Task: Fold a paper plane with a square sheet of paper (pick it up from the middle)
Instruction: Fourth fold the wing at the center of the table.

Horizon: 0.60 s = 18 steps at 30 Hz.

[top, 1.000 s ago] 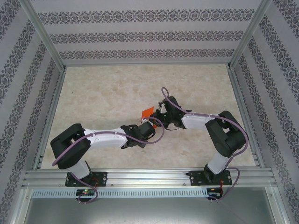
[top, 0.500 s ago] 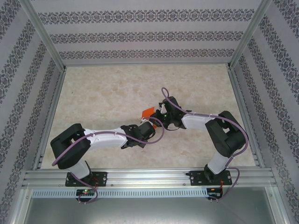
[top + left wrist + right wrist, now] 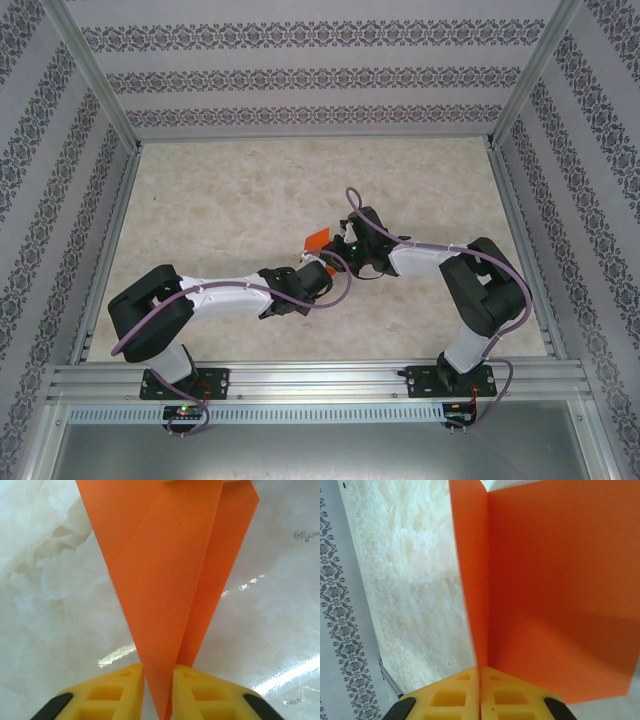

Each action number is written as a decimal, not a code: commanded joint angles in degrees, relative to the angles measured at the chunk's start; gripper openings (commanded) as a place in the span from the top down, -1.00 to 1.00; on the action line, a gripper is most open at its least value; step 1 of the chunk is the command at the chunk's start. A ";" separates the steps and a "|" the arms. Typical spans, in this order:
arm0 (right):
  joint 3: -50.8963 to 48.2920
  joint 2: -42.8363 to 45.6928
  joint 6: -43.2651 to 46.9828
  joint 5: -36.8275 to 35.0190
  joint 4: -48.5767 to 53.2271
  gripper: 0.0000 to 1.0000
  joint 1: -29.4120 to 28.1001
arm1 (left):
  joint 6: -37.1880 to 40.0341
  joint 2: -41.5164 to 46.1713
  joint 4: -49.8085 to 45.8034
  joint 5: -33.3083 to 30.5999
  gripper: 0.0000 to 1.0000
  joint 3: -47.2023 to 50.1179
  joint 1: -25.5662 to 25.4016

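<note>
The bright orange paper plane (image 3: 317, 238) hangs just above the table between my two arms, folded to a narrow dart. In the left wrist view its pointed tip (image 3: 165, 580) runs down between the yellow fingers (image 3: 120, 690). My left gripper (image 3: 158, 680) is closing but still partly open, with the tip loose between the pads. In the right wrist view the wide end of the paper plane (image 3: 560, 590) stands up from my right gripper (image 3: 480, 672), whose pads are pressed together on the centre fold. From above, the left gripper (image 3: 308, 260) and right gripper (image 3: 343, 243) meet at the paper.
The pale marbled table top (image 3: 230, 200) lies open at the back and to the left. Aluminium frame rails (image 3: 300, 375) border the near edge, with patterned walls (image 3: 320, 80) on three sides. The table's left rail (image 3: 390, 685) shows in the right wrist view.
</note>
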State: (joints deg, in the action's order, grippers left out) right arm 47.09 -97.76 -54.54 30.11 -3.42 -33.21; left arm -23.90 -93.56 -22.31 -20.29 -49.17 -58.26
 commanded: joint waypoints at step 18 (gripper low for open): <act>-3.79 6.80 1.15 -3.15 0.31 0.34 2.82 | -3.46 5.38 10.78 12.94 0.91 5.56 4.75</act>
State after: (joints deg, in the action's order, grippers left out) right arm 44.31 -94.43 -54.30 28.91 -2.94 -31.35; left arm -25.54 -91.05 -17.08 -13.50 -45.52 -55.66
